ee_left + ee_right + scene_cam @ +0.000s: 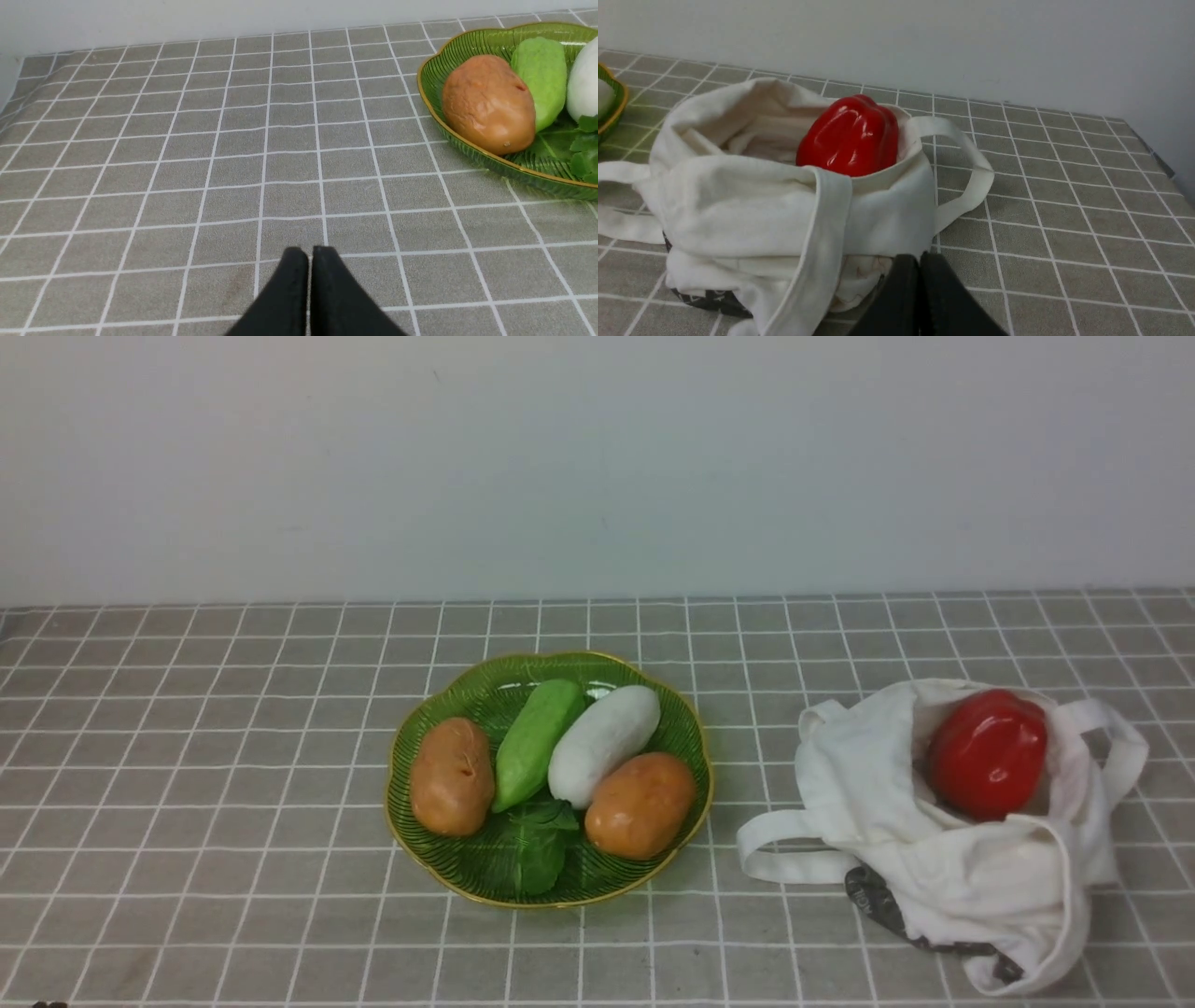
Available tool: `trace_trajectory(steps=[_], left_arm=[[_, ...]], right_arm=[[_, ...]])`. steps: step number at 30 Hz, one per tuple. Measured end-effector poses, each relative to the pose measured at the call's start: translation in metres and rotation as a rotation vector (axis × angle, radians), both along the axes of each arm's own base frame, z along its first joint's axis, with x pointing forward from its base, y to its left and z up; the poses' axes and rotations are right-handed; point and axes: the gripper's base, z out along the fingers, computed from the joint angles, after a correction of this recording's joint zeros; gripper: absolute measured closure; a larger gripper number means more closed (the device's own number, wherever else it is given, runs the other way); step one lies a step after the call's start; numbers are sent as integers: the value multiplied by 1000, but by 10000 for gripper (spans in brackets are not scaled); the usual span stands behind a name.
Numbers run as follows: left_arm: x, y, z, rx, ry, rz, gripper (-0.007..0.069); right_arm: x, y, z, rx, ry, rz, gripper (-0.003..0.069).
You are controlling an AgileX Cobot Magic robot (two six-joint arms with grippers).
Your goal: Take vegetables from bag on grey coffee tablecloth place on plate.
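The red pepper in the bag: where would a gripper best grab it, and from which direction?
Probably from above: the red pepper sits exposed in the bag's open mouth. Close across its rounded, lobed middle, since cloth walls block its lower sides.

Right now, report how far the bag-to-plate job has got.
Done: two orange-brown potatoes, a green vegetable and a white one lie on the plate.
In hand: nothing; the left gripper and right gripper are both shut and empty.
Left: the red bell pepper sits in the bag.
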Motion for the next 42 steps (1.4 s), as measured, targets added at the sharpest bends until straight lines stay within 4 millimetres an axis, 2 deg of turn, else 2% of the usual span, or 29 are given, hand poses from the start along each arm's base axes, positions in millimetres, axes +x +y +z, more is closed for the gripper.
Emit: trace_trajectory(steps=[9,42], left_arm=[[0,0,0,0,0,0,629],[0,0,0,0,0,0,629]], right_arm=[[0,0,0,97,-5,-21,673],[0,0,0,97,-5,-21,673]])
